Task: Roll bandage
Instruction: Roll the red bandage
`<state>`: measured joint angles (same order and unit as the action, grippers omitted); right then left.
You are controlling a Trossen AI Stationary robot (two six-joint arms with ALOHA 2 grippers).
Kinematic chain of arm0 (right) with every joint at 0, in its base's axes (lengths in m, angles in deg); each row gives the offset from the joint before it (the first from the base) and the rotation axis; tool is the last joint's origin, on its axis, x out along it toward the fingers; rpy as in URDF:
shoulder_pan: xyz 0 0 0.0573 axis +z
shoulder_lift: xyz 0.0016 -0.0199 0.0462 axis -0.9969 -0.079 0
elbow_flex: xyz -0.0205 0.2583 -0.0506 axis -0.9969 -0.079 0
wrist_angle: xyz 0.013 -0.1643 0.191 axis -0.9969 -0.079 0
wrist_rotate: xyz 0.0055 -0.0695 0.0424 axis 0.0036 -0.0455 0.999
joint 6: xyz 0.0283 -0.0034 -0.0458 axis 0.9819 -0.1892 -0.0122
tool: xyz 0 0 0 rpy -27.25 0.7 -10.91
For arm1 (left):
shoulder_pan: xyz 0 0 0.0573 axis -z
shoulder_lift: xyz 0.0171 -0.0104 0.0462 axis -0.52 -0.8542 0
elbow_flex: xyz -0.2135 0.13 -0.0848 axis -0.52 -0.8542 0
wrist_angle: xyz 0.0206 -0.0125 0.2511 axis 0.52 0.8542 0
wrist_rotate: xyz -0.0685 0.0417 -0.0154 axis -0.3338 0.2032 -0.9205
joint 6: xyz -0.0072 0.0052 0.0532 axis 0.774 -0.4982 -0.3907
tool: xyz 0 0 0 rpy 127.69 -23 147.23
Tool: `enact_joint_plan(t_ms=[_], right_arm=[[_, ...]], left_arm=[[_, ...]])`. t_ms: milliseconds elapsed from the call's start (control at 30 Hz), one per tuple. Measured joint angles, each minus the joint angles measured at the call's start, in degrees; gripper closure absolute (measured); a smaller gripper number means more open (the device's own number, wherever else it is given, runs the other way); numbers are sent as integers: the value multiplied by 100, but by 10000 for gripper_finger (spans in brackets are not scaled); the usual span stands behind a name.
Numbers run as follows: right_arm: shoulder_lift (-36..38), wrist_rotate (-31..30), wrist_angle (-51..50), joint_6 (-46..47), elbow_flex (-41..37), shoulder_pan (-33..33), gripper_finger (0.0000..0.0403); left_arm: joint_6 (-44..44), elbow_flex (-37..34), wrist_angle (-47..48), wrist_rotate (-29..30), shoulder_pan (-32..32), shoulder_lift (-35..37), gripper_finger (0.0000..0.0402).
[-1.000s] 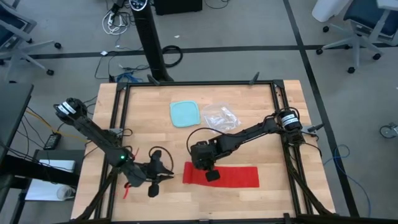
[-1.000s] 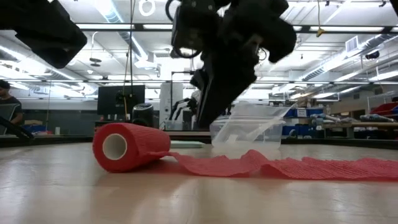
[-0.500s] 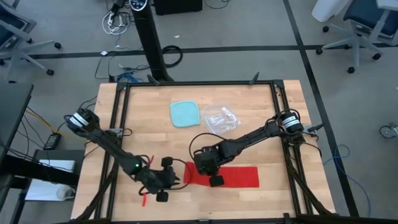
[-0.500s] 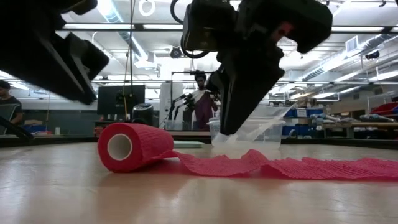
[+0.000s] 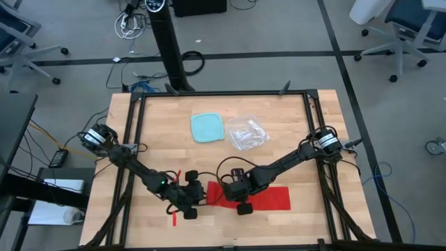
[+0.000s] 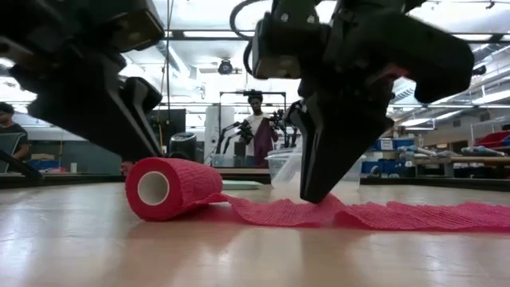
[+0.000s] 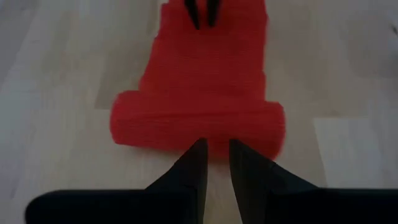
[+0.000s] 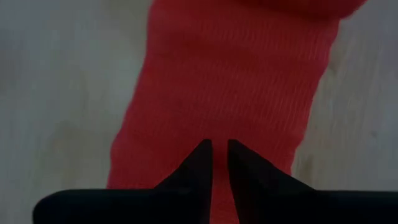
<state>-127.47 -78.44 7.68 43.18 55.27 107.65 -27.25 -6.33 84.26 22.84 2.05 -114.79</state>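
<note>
The bright red bandage lies near the table's front edge. Its left end is wound into a roll (image 5: 211, 194) (image 6: 163, 189) that lies on its side, and the rest is a flat, wrinkled strip (image 5: 268, 198) (image 6: 398, 215) running right. My left gripper (image 5: 201, 199) (image 7: 215, 147) is slightly open just left of the roll, its tips at the roll's curved side. My right gripper (image 5: 241, 205) (image 8: 214, 147) is slightly open and comes down on the strip just right of the roll. My left gripper has its slightly open tips (image 7: 200, 149) at the roll's curved side (image 7: 205, 134), slanting down from the table's left; whether they touch it, I cannot tell. My right gripper sets its slightly open fingertips (image 6: 312, 195) down on the flat strip (image 8: 214, 127) close to the roll, pointing steeply down from above. The strip lies on the table under them.
A light-blue square container (image 5: 208, 127) and a clear crinkled plastic bag (image 5: 247, 132) lie toward the far middle of the table. Black frame rails (image 5: 132, 139) run along the table's sides. People stand in the room behind (image 6: 256, 127).
My left gripper has swung toward the table's right and sunk, ending at the roll's left side. My right gripper has come toward the near edge and down onto the strip beside the roll. Both have turned a little about their own axes.
</note>
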Motion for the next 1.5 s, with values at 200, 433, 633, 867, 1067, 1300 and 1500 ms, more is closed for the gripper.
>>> enact_joint_plan(t_ms=[200, 433, 633, 867, 1067, 1300, 1500], right_arm=[[0, -133, 13, 141, 2, 71, 353], [0, -159, -38, 212, 2, 73, 353], [177, -338, -172, 348, 4, 154, 353], [358, -766, -247, 492, 4, 244, 353], [510, -1102, -284, 614, 4, 333, 353], [841, -1247, -400, 717, 4, 460, 353], [1190, -1688, -308, 725, 4, 780, 353]], left_arm=[[-142, 4, -120, -137, -153, 0, 330], [-439, 6, -361, -206, -226, 0, 330], [-455, 4, -198, -397, -277, 0, 330], [-615, 4, -375, -488, -388, -119, 330], [-853, 19, -1131, -673, -525, -462, 330], [-945, 91, -1211, -864, -672, -529, 330], [-1307, 205, -1177, -903, -790, -585, 330]])
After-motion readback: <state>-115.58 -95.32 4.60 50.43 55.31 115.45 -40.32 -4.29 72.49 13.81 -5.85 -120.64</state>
